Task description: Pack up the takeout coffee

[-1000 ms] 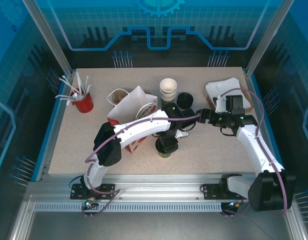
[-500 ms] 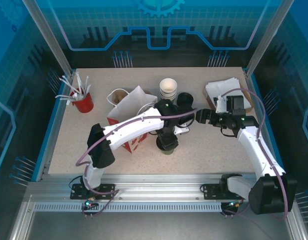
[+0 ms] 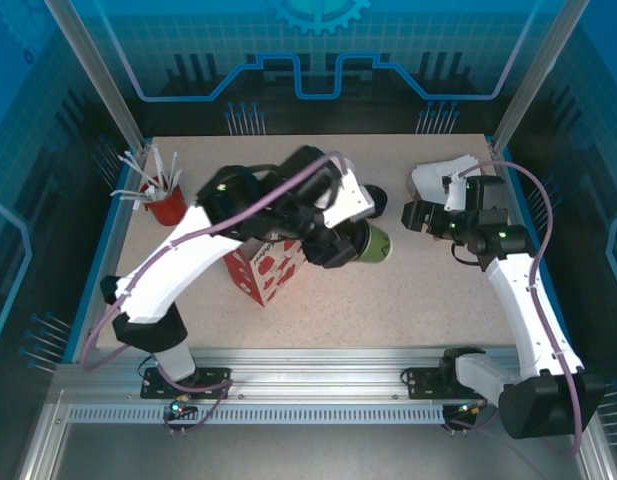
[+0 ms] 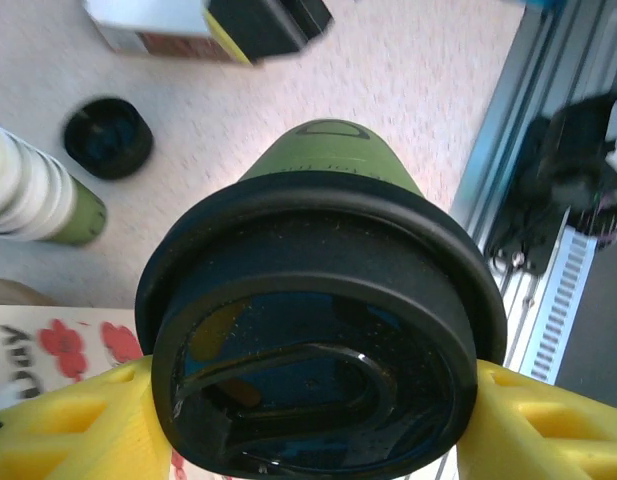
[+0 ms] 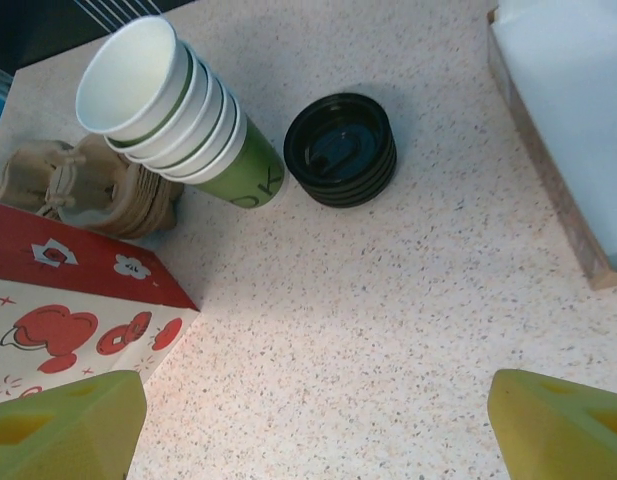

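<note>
Takeout coffee [image 3: 371,243] gripped at lid [image 4: 318,340] end by left fingers [image 4: 78,420], held tipped sideways above counter [image 3: 418,290], just right of paper bag [image 3: 266,272]. Right fingers [image 5: 58,420] spread, empty. Risks judged: lid squeezed loose, cup slipped, contents spilled.

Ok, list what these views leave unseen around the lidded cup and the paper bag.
Top external: the left arm covers the mouth of the paper bag, so open or closed cannot be told.
Left wrist: the black lid hides the upper band of the takeout coffee.
Left wrist: the box at the top edge is blurred and cropped.
Right wrist: the napkin stack is cut off by the right edge.
</note>
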Controlling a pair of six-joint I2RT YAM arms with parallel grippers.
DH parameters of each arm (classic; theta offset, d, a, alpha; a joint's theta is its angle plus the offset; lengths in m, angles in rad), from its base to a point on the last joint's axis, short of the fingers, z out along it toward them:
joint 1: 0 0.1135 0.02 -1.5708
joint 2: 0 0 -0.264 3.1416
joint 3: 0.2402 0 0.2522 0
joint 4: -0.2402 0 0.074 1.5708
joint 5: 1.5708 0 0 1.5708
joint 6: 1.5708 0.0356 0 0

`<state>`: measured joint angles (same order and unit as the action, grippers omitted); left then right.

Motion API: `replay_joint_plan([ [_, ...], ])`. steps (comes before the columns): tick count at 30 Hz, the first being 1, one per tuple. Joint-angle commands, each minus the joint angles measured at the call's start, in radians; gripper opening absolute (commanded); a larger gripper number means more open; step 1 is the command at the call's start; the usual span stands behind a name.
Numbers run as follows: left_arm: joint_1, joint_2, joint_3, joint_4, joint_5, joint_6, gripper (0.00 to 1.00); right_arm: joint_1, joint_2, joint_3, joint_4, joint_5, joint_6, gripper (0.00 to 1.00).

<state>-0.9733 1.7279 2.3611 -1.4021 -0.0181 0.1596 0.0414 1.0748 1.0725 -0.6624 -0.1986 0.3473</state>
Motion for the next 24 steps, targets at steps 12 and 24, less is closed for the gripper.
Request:
replay_joint_plan([
  [12, 0.396, -0.113, 0.149, -0.050, -0.038, -0.031, 0.42, 0.339, 0.061, 0.173, -0.080, 0.107, -0.099, 0.90],
  [24, 0.518, -0.182, -0.138, -0.201, -0.110, -0.012, 0.43, 0.408, 0.143, 0.198, -0.049, 0.099, -0.114, 0.90],
])
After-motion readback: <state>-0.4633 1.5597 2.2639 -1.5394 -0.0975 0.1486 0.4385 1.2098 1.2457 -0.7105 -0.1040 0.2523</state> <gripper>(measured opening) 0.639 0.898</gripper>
